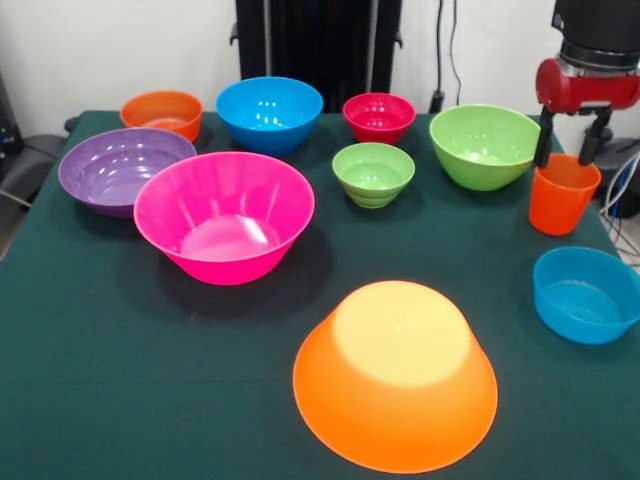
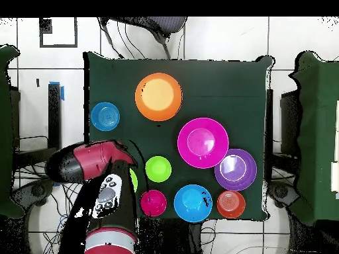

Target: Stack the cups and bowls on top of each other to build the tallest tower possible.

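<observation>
Tower: orange base bowl [image 1: 395,375] inverted, nothing stacked | tool [image 1: 569,150] open over cup [image 1: 562,193] | remaining: all bowls, cup

The front view looks low and close across the bench [image 1: 120,380]; the overhead view looks straight down from higher up. Both share the upturned orange bowl [image 1: 395,375] [image 2: 158,96].

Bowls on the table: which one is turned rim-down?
The large orange bowl, alone at the table's front edge in the front view, with its flat base facing up. Every other bowl, including the pink bowl beside it, sits rim-up with its inside showing.
</observation>
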Controlling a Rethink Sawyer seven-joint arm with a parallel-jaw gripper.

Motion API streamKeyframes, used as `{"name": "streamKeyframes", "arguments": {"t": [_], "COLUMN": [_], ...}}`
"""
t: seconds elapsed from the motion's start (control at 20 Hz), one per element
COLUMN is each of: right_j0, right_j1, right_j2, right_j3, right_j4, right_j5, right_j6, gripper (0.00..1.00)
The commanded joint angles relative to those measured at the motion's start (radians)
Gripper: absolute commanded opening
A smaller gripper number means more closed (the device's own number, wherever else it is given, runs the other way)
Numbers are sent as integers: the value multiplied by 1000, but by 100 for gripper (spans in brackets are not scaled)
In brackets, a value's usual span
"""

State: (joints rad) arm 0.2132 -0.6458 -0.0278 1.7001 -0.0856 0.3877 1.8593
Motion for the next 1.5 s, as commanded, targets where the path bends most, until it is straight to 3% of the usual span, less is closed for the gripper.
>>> {"name": "streamKeyframes", "arguments": {"t": [0.05,1.5], "right_j0": [3,48], "right_j1": [9,150], "right_j2": [94,59], "right_j3": [32,-16], "right_j4": [23,27], "right_j5": [94,65], "right_j6": [93,133], "gripper": [100,100]}}
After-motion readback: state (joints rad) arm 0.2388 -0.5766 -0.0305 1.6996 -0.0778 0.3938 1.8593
